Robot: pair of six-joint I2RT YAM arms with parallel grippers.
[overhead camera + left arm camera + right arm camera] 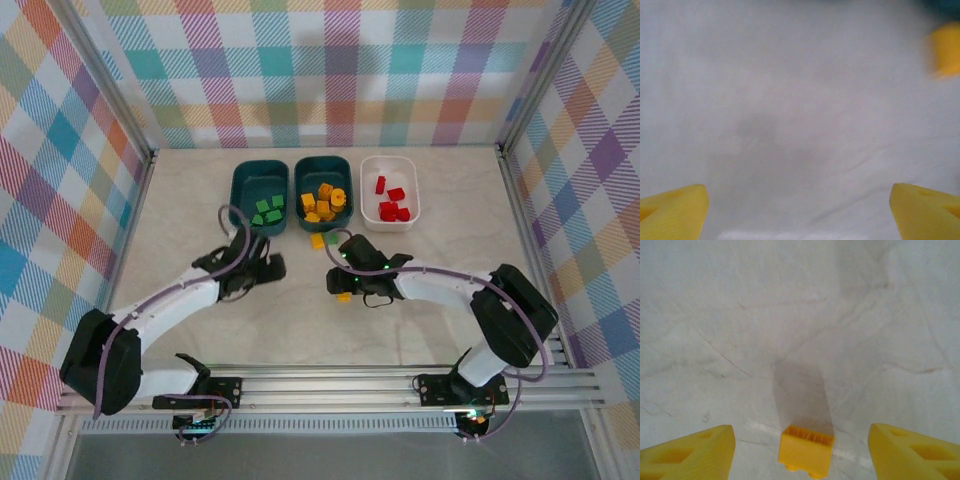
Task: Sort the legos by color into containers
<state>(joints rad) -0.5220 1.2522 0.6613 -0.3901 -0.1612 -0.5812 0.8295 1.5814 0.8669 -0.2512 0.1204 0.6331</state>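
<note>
Three containers stand in a row at the back: a teal bin (240, 187) with green legos (268, 211), a teal bin (302, 178) with yellow and orange legos (324, 201), and a white bin (412, 190) with red legos (391, 203). In front of the middle bin, a yellow lego (317, 241) and a green lego (332, 238) lie on the table. My right gripper (339, 283) (801, 447) is open, low over the table. A yellow lego (806, 451) (344, 296) lies on its side between its fingers, touching neither. My left gripper (268, 266) (799, 205) is open over bare table with nothing in it.
In the left wrist view a blurred yellow lego (945, 50) lies at the upper right, below a dark teal bin edge (940, 4). Checked walls and metal rails (135, 210) enclose the pale marbled tabletop (200, 185). The two grippers are close together near the middle.
</note>
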